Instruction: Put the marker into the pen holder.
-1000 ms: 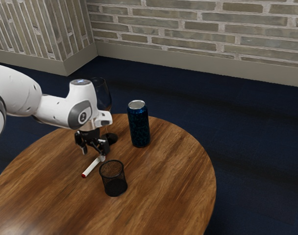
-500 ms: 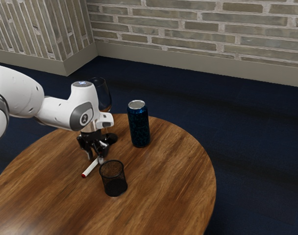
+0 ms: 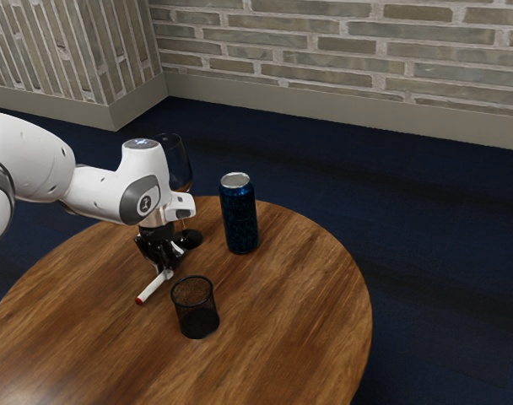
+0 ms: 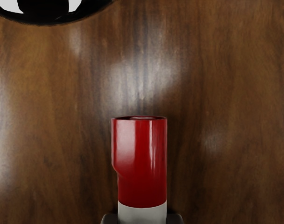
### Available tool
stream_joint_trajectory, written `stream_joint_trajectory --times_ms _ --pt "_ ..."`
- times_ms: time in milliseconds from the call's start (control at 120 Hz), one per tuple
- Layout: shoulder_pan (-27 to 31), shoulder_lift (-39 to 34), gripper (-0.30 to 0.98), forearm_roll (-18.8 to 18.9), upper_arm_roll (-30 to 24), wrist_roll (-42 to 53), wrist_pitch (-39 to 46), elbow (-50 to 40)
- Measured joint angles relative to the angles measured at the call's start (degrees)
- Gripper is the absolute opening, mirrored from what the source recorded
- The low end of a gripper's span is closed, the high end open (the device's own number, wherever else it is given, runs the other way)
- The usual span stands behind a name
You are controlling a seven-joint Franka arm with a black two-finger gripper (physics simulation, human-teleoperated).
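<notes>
Brick wall (image 3: 324,72); round wooden table (image 3: 290,312), bearing one mesh pen holder (image 3: 195,310), blue can (image 3: 240,218), stemmed glass (image 3: 180,169). My tool (image 3: 165,267): one, closed on the marker (image 3: 153,289).

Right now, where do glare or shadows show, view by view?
Wrist view: pale glare patches on the wooden table, bright lengthwise streaks on the marker's red cap, white patches on a glossy black rounded thing. Exterior view: soft sheen on the table toward the lower left, dark bands across the blue floor.
</notes>
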Motion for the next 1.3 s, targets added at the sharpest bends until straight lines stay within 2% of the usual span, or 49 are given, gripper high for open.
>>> stream_joint_trajectory --times_ms 417,625,817,900,1075,1300 --pt "-0.05 -0.57 -0.01 0.47 0.01 -0.47 0.12 -0.15" --pt "-0.17 -10.34 -0.03 1.05 -0.07 -0.96 0.1 -4.46" --pt "-0.52 -27.58 -0.04 1.38 -4.51 -1.48 10.53 -19.79" --pt "-0.55 -32.88 -0.04 1.37 -6.26 -1.54 15.02 -22.92" --pt "-0.11 -36.95 -0.04 0.91 -10.95 -1.33 21.66 -25.67" --pt "-0.13 -36.29 -0.04 -0.37 -14.89 -0.87 27.77 -29.43"
